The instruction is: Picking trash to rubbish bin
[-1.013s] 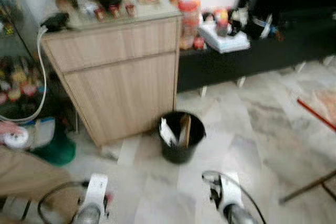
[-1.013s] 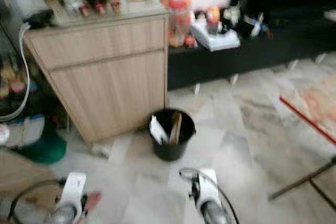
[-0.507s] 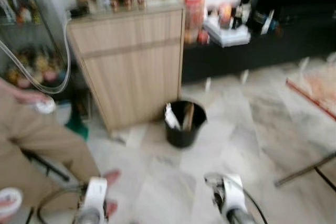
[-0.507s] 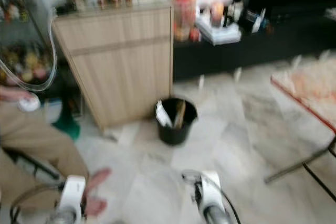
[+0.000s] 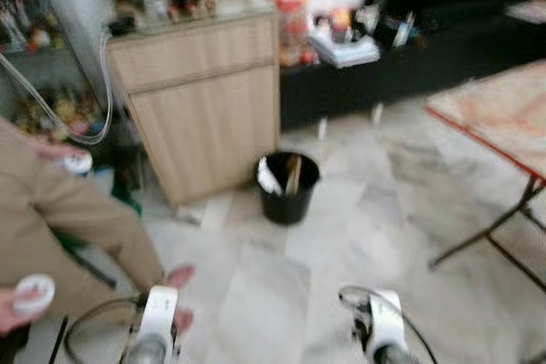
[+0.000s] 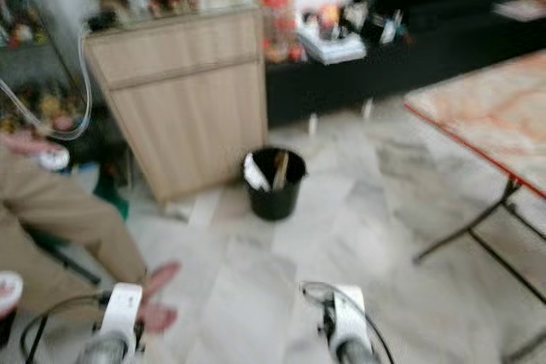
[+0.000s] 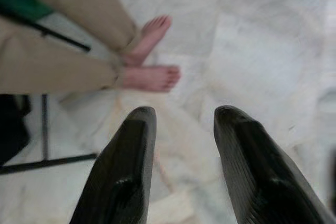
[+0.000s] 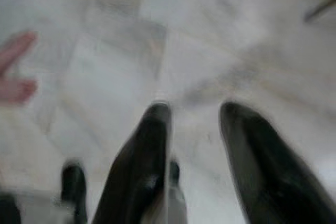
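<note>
Marble floor, blurred. Black rubbish bin at 12 o'clock beside wooden cabinet, already holding scraps. Left gripper and right gripper hang low, fingers parted, empty. Seated person's feet at 9 o'clock. No loose trash discernible; judging pickup remains.

A lived-in room of a home, blurred in the head views. A pale marble-patterned tile floor runs throughout. A light wood cabinet against the white wall carries a clutter of bottles and trinkets, and a long low black TV bench beside it holds jars, bottles and stacked papers. A small black rubbish bin stands on the floor just in front of the cabinet. A folding table with a patterned, red-edged top stands at the right. A barefoot person in tan trousers sits at the left.
</note>
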Controlling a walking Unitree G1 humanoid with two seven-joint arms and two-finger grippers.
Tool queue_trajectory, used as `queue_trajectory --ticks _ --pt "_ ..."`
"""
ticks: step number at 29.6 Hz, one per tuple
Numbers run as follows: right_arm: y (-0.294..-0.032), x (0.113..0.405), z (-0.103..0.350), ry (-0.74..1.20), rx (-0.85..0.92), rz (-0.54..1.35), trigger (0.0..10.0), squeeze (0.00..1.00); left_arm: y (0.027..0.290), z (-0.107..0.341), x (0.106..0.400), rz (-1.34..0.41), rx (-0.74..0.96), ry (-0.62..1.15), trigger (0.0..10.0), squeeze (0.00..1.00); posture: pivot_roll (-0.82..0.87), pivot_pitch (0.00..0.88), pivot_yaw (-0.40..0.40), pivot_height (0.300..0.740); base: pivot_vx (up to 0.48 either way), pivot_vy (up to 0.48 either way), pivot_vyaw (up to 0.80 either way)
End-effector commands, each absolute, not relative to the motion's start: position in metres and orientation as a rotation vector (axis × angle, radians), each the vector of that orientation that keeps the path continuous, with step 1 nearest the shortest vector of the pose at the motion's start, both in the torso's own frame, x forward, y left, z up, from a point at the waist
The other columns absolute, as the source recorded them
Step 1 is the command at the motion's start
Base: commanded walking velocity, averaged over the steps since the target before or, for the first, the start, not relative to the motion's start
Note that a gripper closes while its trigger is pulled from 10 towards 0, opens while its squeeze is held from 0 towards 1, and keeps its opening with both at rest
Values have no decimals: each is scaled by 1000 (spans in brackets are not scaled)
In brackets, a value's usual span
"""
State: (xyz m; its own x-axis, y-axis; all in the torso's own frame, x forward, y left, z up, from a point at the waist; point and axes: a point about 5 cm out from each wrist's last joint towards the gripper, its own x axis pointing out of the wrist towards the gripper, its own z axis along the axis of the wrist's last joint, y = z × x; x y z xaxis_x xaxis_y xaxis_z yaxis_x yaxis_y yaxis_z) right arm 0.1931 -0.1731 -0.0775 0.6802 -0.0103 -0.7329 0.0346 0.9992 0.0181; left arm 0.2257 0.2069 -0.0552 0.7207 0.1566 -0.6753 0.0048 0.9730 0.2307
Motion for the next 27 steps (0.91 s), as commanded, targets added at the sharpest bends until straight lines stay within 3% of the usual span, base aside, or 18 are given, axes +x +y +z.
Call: queue_trajectory --ticks 1,7,14,27 --pt "-169 198 -75 808 49 -28 10000 0 211 -59 218 97 222 788 10000 0 -60 25 -7 740 0 0 0" --pt "-170 195 -77 821 43 -33 10000 0 210 -60 218 91 225 787 10000 0 -69 30 -2 740 0 0 -685" --pt "-173 192 -79 833 24 -46 10000 0 210 -58 220 92 226 769 10000 0 -72 38 -3 740 0 0 0" --pt "-176 193 -78 830 9 -52 10000 0 210 -59 218 83 263 782 10000 0 -79 28 1 740 0 0 -369"
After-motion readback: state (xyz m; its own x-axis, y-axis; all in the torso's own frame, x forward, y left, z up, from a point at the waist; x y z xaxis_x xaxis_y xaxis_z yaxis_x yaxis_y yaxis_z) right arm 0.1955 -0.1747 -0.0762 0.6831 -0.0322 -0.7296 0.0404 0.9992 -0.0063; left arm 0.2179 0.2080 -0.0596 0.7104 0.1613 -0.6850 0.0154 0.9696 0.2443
